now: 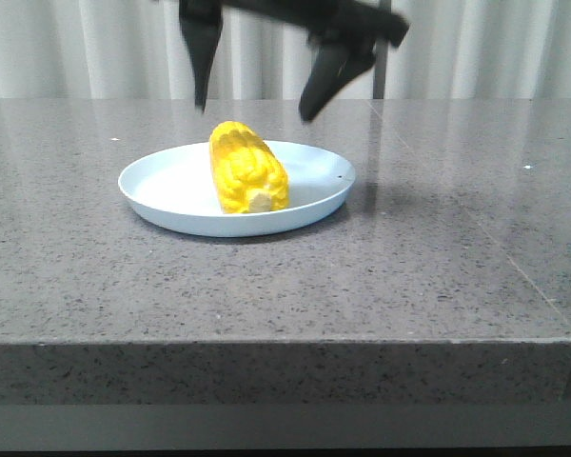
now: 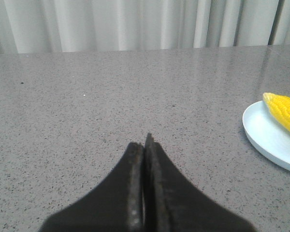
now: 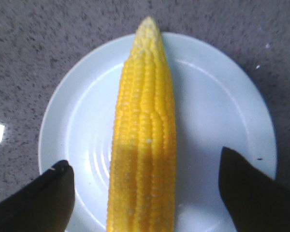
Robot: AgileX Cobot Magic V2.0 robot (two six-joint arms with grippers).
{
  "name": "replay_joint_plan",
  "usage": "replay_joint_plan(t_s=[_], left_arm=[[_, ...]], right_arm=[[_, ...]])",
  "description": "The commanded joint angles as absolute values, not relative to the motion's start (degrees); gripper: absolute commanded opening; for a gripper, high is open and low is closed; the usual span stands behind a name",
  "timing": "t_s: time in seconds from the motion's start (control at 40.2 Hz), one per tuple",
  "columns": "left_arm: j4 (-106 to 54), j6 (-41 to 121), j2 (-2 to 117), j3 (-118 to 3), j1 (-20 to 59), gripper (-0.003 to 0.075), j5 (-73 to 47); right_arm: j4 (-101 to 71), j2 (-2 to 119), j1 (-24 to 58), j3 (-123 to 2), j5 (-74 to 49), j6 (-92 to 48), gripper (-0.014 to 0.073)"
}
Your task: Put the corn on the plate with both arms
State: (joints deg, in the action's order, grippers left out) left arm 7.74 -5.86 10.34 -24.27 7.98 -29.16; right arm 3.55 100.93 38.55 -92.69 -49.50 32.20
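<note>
Corn (image 1: 247, 169) lies on the plate (image 1: 162, 195). Right gripper (image 1: 257, 105) hangs wide open and empty above it; dipping could roll the corn off. Left gripper (image 2: 145, 145) closed, empty.

Bright yellow corn (image 1: 247, 169); pale blue-white plate (image 1: 171, 181); grey speckled table (image 1: 266, 286).

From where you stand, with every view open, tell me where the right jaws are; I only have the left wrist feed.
Observer: The right gripper hangs open above the corn, clear of it.
Operator: Confirm the corn is fully on the plate.
Observer: Not fully; it lies lengthwise across the middle of the plate, one tip over the rim.
Operator: Report the left arm from outside.
Observer: I can't; the front view doesn't show it. The left gripper appears only in your feed, jaws shut over bare table.
</note>
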Motion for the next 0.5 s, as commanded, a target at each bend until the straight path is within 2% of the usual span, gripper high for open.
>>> replay_joint_plan(t_s=[0.0,0.05,0.199,0.299,0.373,0.473], left_arm=[[8.07,-5.89,10.97,-25.69,7.86,-0.002,-24.64],[8.07,-5.89,10.97,-25.69,7.86,-0.002,-24.64],[8.07,-5.89,10.97,-25.69,7.86,-0.002,-24.64],[8.07,-5.89,10.97,-25.69,7.86,-0.002,-24.64],[8.07,-5.89,10.97,-25.69,7.86,-0.002,-24.64],[8.07,-5.89,10.97,-25.69,7.86,-0.002,-24.64]], right_arm=[[5.62,94.59,38.22,-94.62,-46.99,31.4,0.0559],[5.74,93.6,38.22,-94.62,-47.05,31.4,0.0494],[6.18,91.17,38.22,-94.62,-47.04,31.4,0.0181],[7.4,90.35,38.22,-94.62,-47.15,31.4,0.002],[8.62,90.12,38.16,-94.62,-47.47,31.4,-0.0076],[8.69,90.04,37.35,-94.62,-48.06,31.4,-0.0064]])
